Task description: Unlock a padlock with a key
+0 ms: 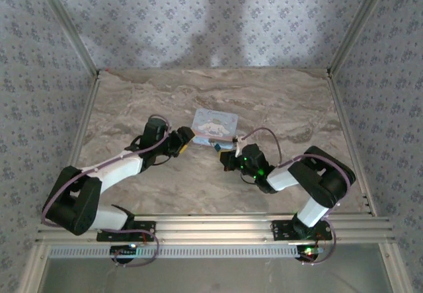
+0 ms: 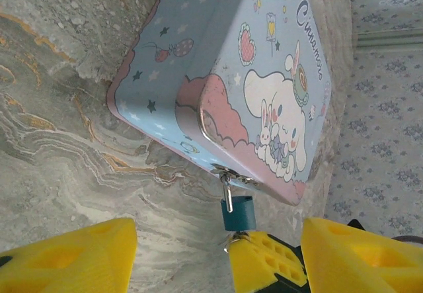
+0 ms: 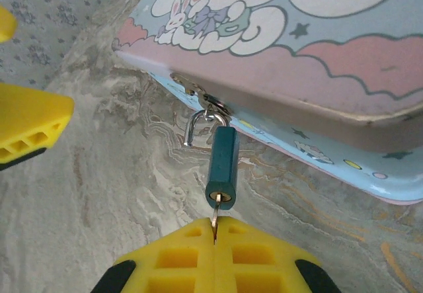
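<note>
- The right gripper [image 3: 213, 233] sits nearest the right wrist lens, its yellow fingers pinched together on the thin metal key [image 3: 214, 215].
- The key's tip is in the bottom face of the padlock [image 3: 221, 164], a small teal block.
- The padlock hangs by its silver shackle [image 3: 192, 126] from the hasp [image 3: 197, 96] on the front edge of the tin box [image 3: 344, 61]. One leg of the shackle ends clear of the body.
- The light blue, cartoon-printed tin box rests on the marbled table [image 1: 284, 108], between the two arms.
- The left gripper [image 2: 218, 250] hovers just beside the padlock, jaws spread wide and holding nothing.
</note>
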Robot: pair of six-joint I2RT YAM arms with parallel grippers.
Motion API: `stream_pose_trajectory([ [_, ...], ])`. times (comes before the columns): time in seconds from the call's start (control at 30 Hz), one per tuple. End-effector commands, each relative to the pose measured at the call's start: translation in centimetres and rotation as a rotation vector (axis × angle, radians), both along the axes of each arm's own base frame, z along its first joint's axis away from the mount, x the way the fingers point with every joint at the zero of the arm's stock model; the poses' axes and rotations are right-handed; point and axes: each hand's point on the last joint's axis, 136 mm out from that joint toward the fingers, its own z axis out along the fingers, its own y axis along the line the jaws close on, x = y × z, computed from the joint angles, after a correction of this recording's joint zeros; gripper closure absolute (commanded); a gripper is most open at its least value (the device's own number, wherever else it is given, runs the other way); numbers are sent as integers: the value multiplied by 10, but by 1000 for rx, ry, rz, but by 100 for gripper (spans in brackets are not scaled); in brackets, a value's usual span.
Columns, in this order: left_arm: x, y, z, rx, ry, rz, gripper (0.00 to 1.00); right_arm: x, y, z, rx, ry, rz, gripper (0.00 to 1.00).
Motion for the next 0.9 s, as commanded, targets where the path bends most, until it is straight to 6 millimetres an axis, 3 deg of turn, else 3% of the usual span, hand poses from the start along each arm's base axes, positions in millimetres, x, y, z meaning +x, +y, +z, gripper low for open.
stream_pose_trajectory([
  [0.0, 8, 3, 15, 9, -37, 4, 34, -3, -5, -11, 55, 120, -36, 100],
  [0.87, 17, 14, 22, 41, -50, 13, 32, -2, -13, -34, 148, 305, -72, 98],
])
